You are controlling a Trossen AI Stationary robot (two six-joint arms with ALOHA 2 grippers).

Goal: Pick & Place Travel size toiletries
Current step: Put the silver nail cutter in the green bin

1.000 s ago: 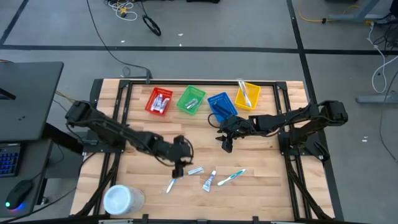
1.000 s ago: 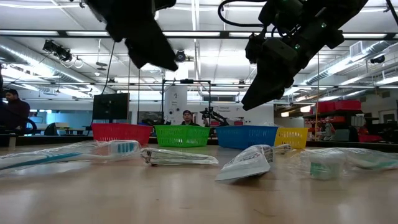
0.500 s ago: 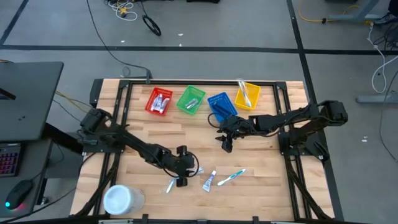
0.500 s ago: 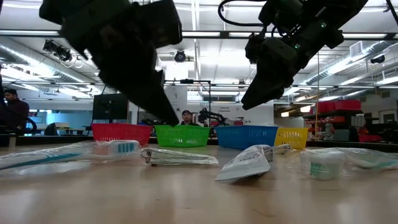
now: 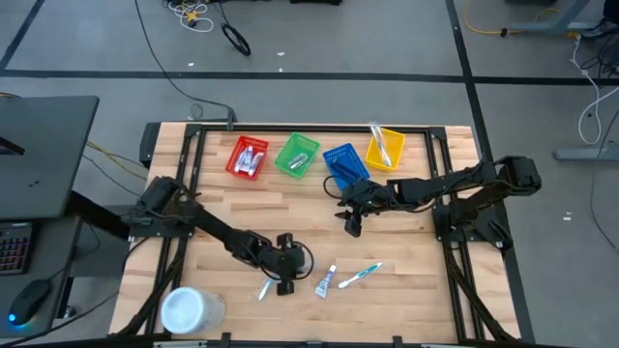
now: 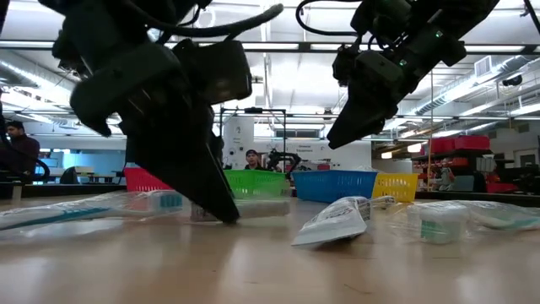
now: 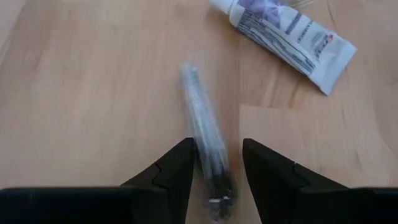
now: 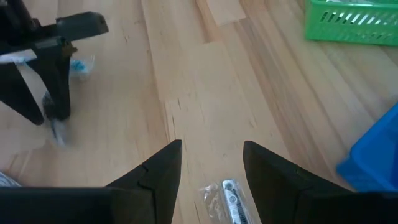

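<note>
My left gripper (image 5: pixel 283 275) (image 7: pixel 217 146) is open and low over the table's near middle, its tips down at the wood (image 6: pixel 221 211). A slim item in clear wrap (image 7: pixel 202 124) lies flat between its two fingers. A white-and-purple tube (image 7: pixel 286 43) (image 5: pixel 324 281) lies flat just beyond it, and a wrapped toothbrush (image 5: pixel 360 275) lies to the right. My right gripper (image 5: pixel 352 227) (image 8: pixel 212 146) hangs open above the table's middle, with a small wrapped item (image 8: pixel 227 199) lying on the wood beneath it. My left gripper comes down from above with one finger on each side of the slim wrapped item's near end (image 7: pixel 214 180), fingers across its length. The item lies flat on the table. I cannot tell whether either finger (image 7: pixel 180 162) touches it.
Four baskets stand along the far edge: red (image 5: pixel 248 158), green (image 5: pixel 297 156), blue (image 5: pixel 344 164) and yellow (image 5: pixel 385 148), all but the blue one with items in them. A big white tub (image 5: pixel 191 309) sits at the near left corner. Bare wood lies between the arms.
My left gripper has moved toward the near edge and come down to the table, ending with its open fingers on either side of the slim wrapped item. That item has shifted a little; the other items on the table have not.
</note>
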